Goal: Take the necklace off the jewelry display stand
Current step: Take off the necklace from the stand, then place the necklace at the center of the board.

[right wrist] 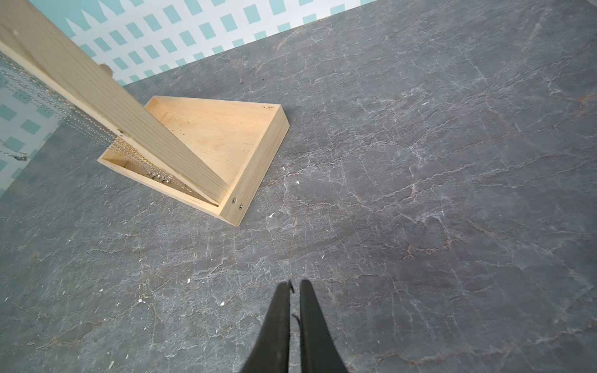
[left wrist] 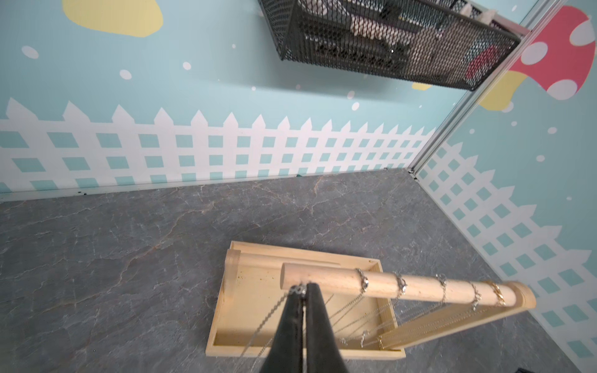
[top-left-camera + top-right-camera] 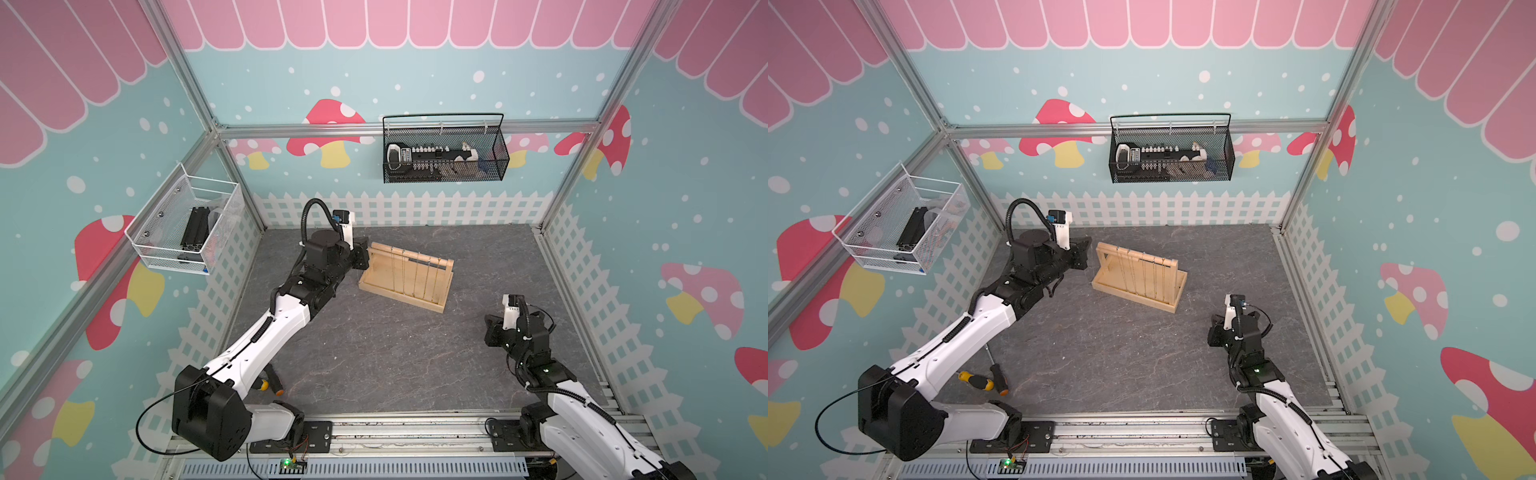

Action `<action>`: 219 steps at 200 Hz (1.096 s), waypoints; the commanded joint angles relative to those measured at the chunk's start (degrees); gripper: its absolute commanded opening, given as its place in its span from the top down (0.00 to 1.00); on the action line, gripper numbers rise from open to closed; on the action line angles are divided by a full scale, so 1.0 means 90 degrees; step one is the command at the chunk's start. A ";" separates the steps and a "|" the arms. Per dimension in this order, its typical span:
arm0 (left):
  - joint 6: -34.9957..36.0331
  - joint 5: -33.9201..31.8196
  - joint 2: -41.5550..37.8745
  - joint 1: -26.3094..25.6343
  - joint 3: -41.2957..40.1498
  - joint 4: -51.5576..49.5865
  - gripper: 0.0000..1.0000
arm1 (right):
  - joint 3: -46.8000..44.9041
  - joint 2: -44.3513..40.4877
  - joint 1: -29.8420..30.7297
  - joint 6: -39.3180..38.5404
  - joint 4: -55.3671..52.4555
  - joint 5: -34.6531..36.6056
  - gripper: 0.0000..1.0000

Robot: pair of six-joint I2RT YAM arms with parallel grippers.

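Observation:
The pale wooden jewelry display stand (image 3: 405, 286) (image 3: 1138, 291) stands on the grey table, midway across and towards the back. Several chains hang from its dowel bar (image 2: 420, 287). My left gripper (image 2: 302, 289) (image 3: 365, 253) (image 3: 1086, 249) is at the bar's free end, shut on a silver necklace (image 2: 268, 318) whose chain trails down beside the fingers. Whether that necklace still loops round the bar I cannot tell. My right gripper (image 1: 295, 284) (image 3: 489, 326) (image 3: 1212, 328) hovers over bare table to the right of the stand's base (image 1: 258, 155), shut on nothing.
A black wire basket (image 3: 444, 153) hangs on the back wall and a white mesh basket (image 3: 187, 232) on the left wall. Two screwdrivers (image 3: 984, 380) lie near the front left, by the left arm's base. Walls close in the table on three sides.

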 commanded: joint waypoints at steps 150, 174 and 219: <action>-0.1817 0.1914 -0.4209 -0.1602 -0.1911 -0.2147 1.00 | -0.0095 -0.0127 0.0022 -0.0179 0.0147 -0.0097 0.88; -0.2103 0.1847 -0.4779 -0.1622 -0.2254 -0.2402 1.00 | -0.0143 0.0001 0.0023 -0.0189 0.0295 -0.0159 0.88; -0.2643 0.1906 -0.5597 -0.1633 -0.2909 -0.2626 1.00 | -0.0134 0.0297 0.0022 -0.0180 0.0426 -0.0237 0.88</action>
